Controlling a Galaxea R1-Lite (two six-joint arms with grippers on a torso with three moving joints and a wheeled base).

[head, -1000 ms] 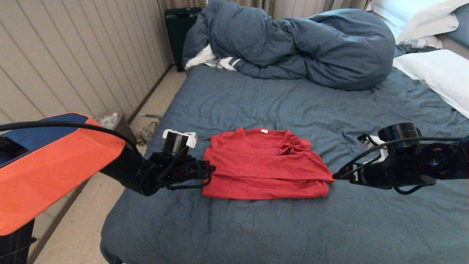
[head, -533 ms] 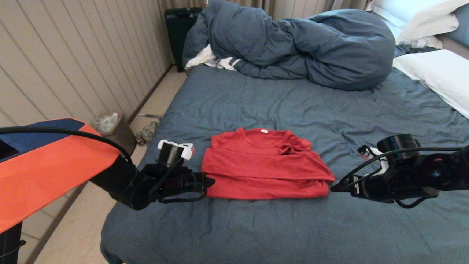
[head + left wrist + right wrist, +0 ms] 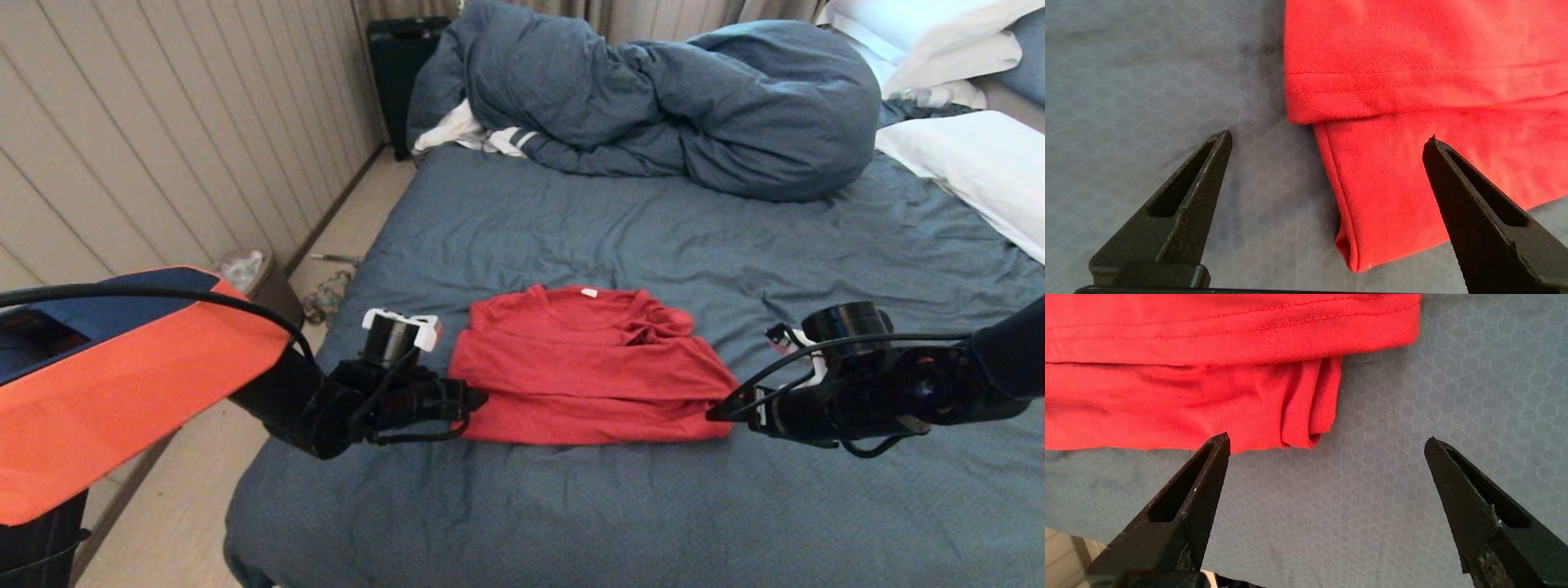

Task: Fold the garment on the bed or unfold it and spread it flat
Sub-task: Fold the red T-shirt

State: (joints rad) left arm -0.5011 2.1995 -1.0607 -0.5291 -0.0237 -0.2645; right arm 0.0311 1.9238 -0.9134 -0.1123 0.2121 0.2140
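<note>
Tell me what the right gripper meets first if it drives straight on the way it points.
Probably the folded garment: the open right gripper points at its near corner, low over the bed, one finger already at the hem. Depth is uncertain.

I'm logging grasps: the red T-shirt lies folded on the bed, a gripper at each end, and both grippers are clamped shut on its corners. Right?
Not quite. Both wrist views show the left gripper and right gripper open, holding nothing. The red T-shirt does lie folded on the bed, a gripper at each end.
</note>
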